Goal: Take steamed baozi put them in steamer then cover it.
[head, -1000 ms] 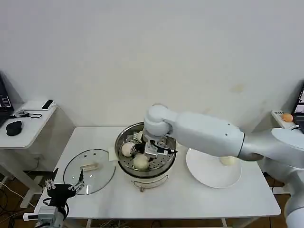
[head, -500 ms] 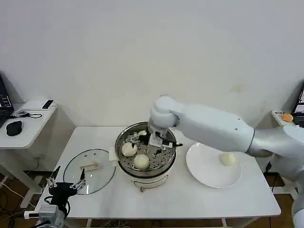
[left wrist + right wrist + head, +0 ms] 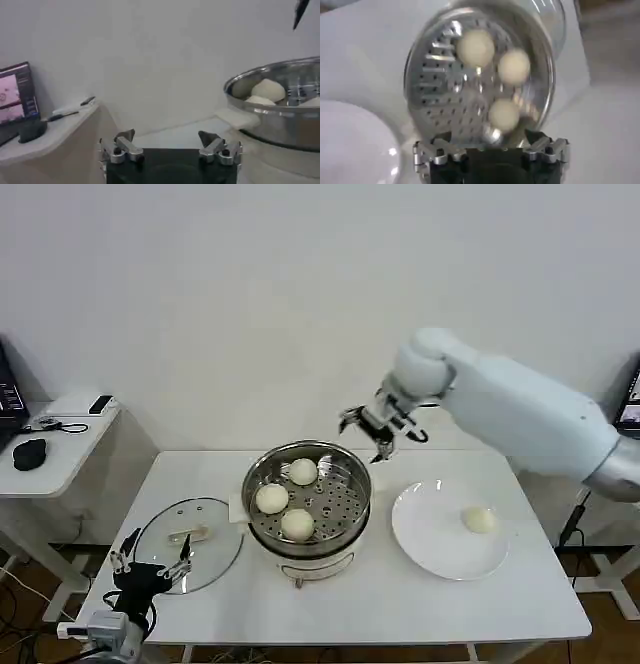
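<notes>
White counter (image 3: 520,604), carrying everything. On it, in the middle, stainless-steel steamer (image 3: 348,526) with perforated tray; three steamed baozi (image 3: 272,498) inside, close together. To the robot's right of the steamer, flat white plate (image 3: 425,549), and on it the fourth baozi (image 3: 480,520), alone, well apart from the steamer. To the robot's left, clear glass cover (image 3: 215,549) lying flat on the counter, its cream bar handle (image 3: 187,535) running roughly left to right.

Right gripper (image 3: 382,431) raised in the air behind the steamer's far rim, fingers spread and holding nothing. Left gripper (image 3: 150,569) raised too, at the near left edge of the counter, just beside the cover, fingers also released, empty.

Judged from this: three of four buns placed, one more to bring, then covering. Last baozi lies forward and to the right of the right gripper, clearly nearer to that arm. Cover nearer to the left arm, so probably left for that one.
</notes>
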